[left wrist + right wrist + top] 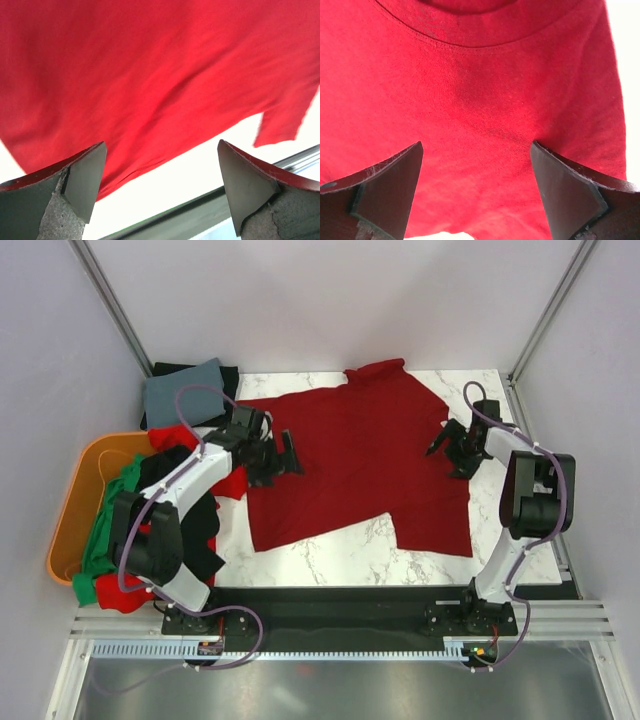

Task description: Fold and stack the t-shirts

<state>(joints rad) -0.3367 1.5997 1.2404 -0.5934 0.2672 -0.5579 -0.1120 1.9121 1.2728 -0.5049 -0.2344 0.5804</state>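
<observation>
**One shirt spread flat, no fold made yet**

The task looks to be near its start. The dark red t-shirt (360, 460) lies opened out on the middle of the marble table (330, 555) with no part folded over. Its collar is towards the right arm, its hem towards the left, with one sleeve at the far edge and one at the near edge.

The other shirts wait in a loose heap in and over the orange tub (68, 502) at the left: a green shirt (100, 540), a bright red shirt (120, 592) and a black shirt (195, 530). All of that is still to do. At the far left corner a grey-blue cloth (185, 390) lies on something black, and I cannot tell whether this is a finished stack.

The left gripper (285, 455) hovers over the hem side and the right gripper (440, 445) over the collar. Both stand wide apart and grasp nothing.

The dark red cloth is matt and soft. It is mostly smooth, with shallow ripples near the hem.
</observation>
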